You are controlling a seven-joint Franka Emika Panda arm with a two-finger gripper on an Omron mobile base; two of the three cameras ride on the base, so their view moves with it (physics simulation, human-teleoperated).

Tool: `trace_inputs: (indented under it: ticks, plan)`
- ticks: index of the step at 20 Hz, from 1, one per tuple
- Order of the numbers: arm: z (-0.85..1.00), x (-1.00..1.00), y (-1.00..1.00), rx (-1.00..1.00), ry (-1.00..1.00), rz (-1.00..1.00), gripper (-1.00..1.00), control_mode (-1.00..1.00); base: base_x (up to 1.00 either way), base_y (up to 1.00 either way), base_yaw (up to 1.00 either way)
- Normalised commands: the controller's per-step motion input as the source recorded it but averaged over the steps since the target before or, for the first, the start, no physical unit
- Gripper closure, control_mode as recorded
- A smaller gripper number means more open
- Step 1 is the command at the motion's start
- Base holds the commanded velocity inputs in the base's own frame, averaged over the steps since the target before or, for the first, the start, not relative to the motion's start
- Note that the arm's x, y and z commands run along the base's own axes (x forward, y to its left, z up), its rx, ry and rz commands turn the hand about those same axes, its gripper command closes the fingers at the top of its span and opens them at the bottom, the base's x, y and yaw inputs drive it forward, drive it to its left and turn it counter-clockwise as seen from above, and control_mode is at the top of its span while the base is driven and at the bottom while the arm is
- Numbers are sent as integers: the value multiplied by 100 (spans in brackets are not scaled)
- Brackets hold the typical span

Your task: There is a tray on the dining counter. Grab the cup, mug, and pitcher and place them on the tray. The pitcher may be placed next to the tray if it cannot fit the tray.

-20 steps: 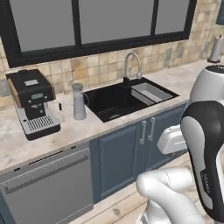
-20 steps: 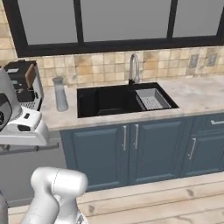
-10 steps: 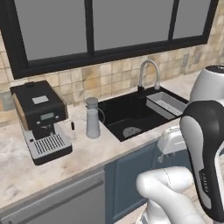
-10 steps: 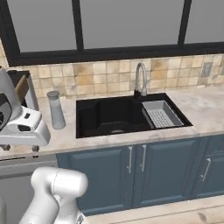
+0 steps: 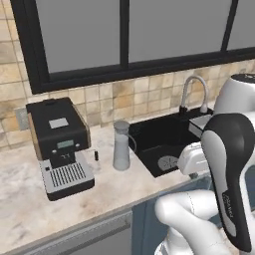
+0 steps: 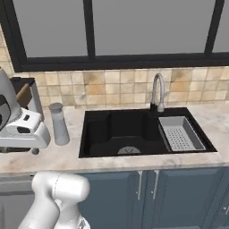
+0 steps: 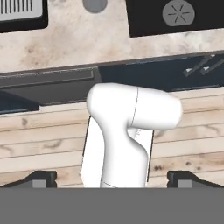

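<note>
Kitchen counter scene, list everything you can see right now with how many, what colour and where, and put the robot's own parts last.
pitcher: one, grey, upright on the counter between coffee machine and sink
coffee machine: one, black with silver drip tray, on the counter left of the pitcher
sink: one, black, set into the counter below the window
faucet: one, silver, behind the sink
drainer basket: one, grey, in the sink's right side
counter: one, beige marbled
cabinets: dark blue, under the counter
gripper: one, dark fingertips wide apart, open, holding nothing
</note>
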Motion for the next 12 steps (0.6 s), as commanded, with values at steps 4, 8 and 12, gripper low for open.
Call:
trace_inputs:
  ticks: [4,8,12]
  plan:
    - [0,0,0,0,0,0,-100,100,50,-25,38]
    - [0,0,0,0,0,0,-100,100,51,-26,37]
    - [0,0,0,0,0,0,-100,100,51,-23,33]
